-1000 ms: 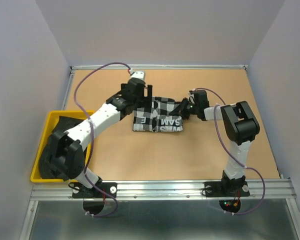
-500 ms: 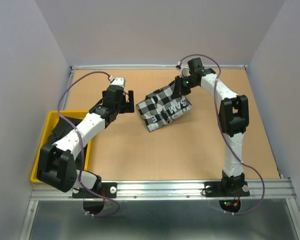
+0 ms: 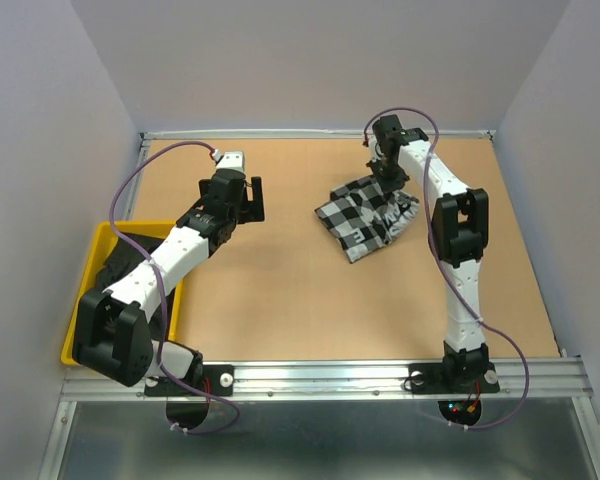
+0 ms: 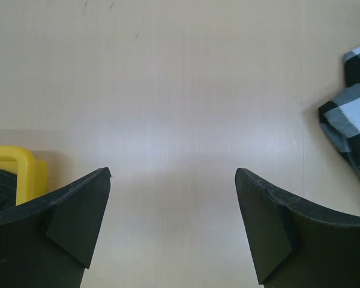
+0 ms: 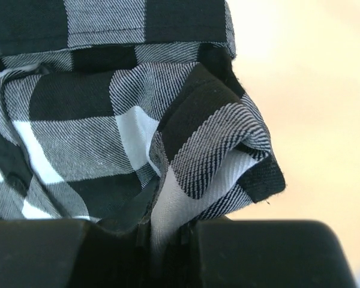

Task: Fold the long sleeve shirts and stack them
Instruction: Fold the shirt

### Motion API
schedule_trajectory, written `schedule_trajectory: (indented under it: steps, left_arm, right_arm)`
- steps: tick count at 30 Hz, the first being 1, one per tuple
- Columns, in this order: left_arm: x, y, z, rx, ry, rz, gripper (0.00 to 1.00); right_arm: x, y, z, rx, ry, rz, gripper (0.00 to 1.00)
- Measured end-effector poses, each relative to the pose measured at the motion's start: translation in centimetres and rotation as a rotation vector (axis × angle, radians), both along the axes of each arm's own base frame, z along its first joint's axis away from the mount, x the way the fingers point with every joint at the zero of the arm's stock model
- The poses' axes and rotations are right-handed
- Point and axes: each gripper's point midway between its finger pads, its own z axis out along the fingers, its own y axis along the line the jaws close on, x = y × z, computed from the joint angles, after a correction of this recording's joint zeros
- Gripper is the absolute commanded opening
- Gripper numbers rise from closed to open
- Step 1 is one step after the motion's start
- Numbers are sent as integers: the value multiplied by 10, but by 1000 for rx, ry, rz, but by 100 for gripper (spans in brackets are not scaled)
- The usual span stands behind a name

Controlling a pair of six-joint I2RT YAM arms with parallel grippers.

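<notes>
Pinching the far edge of the check shirt [image 3: 365,222], the right jaws are nearly closed on cloth; the bundle lies slantwise on the counter [image 3: 280,290], right of centre. The left jaws gape empty, well apart to its left.

Top view: right gripper [image 3: 388,180] sits over the far edge of the check shirt [image 3: 363,217], so its fingertips & the grip point are hidden. Rt wrist cam: cloth runs off the top & left edges, and the pinched fold vanishes betw. the fingers. Left wrist cam: only a shirt corner shows at the rt edge. Yellow bin [image 3: 130,227] is cut off there by the left edge & a left gripper [image 4: 173,177] finger. Black shirt [image 3: 118,255] is mostly under the left arm.
</notes>
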Motion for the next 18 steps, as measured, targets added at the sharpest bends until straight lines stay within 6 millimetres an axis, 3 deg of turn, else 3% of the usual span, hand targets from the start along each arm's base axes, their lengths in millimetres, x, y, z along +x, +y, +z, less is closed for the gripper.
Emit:
schedule_trajectory:
  steps: [3,6,8,14,18]
  left_arm:
    - [0,0,0,-5,0,2,95]
    - [0,-1,0,-7,2,4,95]
    - [0,-1,-1,-8,3,5,95]
    - [0,-3,-5,-13,15,1,94]
    - [0,-3,-5,-15,15,1,95]
  right_arm:
    - [10,-36,17,-191,-71,-30,0]
    - [22,-77,56,-416,-185,-67,1]
    - [27,-106,93,-578,-271,-110,1]
    - [17,-172,188,-874,-432,-304,1]
    - [8,-194,221,-984,-476,-408,1]
